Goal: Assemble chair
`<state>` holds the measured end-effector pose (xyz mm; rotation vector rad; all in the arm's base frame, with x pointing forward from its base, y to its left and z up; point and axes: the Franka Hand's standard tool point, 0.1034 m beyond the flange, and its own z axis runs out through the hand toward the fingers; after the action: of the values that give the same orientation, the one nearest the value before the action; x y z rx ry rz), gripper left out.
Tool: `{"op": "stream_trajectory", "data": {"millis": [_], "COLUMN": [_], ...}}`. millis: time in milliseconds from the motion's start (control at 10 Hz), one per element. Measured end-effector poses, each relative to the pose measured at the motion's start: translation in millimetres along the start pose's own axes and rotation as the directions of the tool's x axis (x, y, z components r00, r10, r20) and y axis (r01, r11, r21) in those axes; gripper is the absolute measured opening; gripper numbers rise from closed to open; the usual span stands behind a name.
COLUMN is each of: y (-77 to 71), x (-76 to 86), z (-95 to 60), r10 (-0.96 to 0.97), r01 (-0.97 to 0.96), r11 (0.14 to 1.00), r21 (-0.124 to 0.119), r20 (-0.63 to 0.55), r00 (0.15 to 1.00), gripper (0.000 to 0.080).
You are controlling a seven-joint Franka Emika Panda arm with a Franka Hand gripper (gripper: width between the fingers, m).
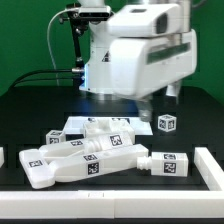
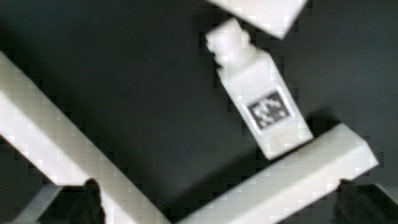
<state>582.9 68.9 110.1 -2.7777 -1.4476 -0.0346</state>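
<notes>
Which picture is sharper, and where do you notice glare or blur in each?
Exterior view: fairly sharp, tags on the chair parts show as crisp squares; the robot arm is brightly lit, nearly washed out, with a bluish glow beneath. Wrist view: soft all over, the tag on the small part smeared, white edges fuzzy against the dark table.

No words, brand names or numbers can be read in either view. The only signs are a triangular warning sign on the robot's base and small black-and-white square tags [image 1: 95, 168], which carry patterns and no letters. In the exterior view, several are on the heap of chair pieces [image 1: 70, 165] on the surface. One is on the small white block [image 1: 167, 123] at 2 o'clock from the heap, and one on the short bar [image 1: 170, 165] at 3 o'clock. In the wrist view, one blurred tag is on the short white bar [image 2: 254, 85].
</notes>
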Motion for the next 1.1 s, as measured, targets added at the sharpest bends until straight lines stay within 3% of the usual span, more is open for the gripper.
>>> {"op": "stream_trajectory", "data": {"millis": [100,200,600,800,1100], "y": [-11.1,-11.5,-10.0,-16.8,-18.9], "x": [11.1,7.0,3.2,-1.7,-4.5], "z": [6.4,7.3,10.2,36.1,73.5], "r10": [-0.055,-0.038,-0.029,-0.032,-0.025], "r01": [0.055,0.038,0.029,0.032,0.026], "r11": [0.998,0.999,1.000,0.999,1.000], "r21": [-0.008,0.006,0.010,0.021,0.013], "r20": [0.011,-0.004,-0.001,-0.004,-0.029], "r00": [0.998,0.999,1.000,0.999,0.999], "gripper": [0.0650,0.0650,0.0650,0.0650,0.0650]}}
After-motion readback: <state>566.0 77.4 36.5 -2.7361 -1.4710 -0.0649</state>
